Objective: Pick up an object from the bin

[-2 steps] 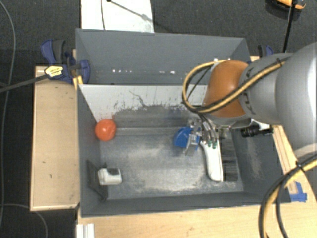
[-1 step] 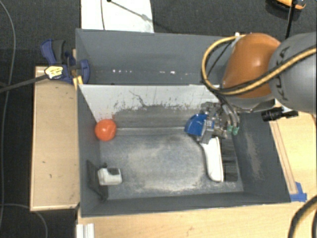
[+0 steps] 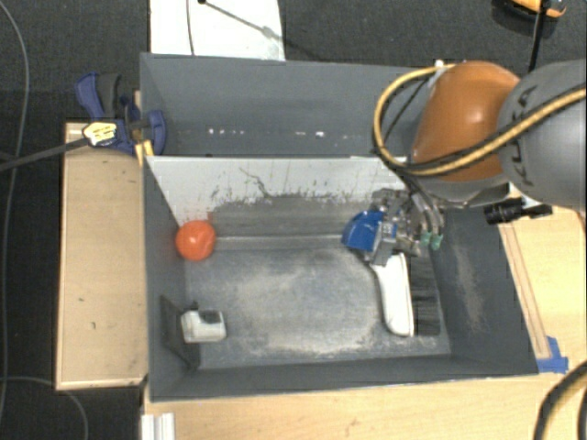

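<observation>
Over on the right side of the bin (image 3: 293, 108), up near the back wall, the gripper (image 3: 406, 235) is down close to the floor. A small blue chunky thing (image 3: 363, 232) sits right at its left side, touching or as good as. Whether the jaws are spread or pressed together can't be told, since the wrist hardware hides that, so there's no saying the blue piece is actually held.

Best guess is the arm is at the grasp step, lined up on that blue piece, with the lift not yet done. The next move would call for a firm close on it, then a straight pull upward, clear of the wall behind.

As for what's in the way, a white brush with black bristles (image 3: 401, 299) lies just in front of the gripper. Its top end is pretty much under the wrist, so it could get nudged or dragged along.

Everything else is well apart. An orange ball (image 3: 195, 241) sits by the left wall, and a small white-and-grey block (image 3: 204, 325) is in the front-left corner beside a dark strip (image 3: 174, 335). There's lots of bare floor between.
</observation>
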Robot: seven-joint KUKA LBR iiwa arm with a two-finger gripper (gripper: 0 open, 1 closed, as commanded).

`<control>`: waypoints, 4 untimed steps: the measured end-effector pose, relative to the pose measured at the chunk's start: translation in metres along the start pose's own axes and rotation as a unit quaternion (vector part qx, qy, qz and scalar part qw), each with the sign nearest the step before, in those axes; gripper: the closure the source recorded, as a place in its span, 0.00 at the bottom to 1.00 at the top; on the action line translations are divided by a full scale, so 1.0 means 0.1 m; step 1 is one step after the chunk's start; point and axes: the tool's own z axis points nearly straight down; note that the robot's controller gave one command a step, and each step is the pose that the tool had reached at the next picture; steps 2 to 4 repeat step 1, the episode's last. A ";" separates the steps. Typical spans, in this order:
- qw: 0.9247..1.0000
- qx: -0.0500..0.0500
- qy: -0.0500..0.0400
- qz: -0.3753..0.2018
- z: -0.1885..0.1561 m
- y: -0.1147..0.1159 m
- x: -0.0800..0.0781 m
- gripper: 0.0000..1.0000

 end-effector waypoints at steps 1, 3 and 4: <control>1.000 0.000 0.001 0.007 -0.48 -0.03 0.02 1.00; 1.000 0.000 0.001 0.007 -0.48 -0.03 0.02 1.00; 1.000 0.000 0.001 0.007 -0.48 -0.03 0.02 1.00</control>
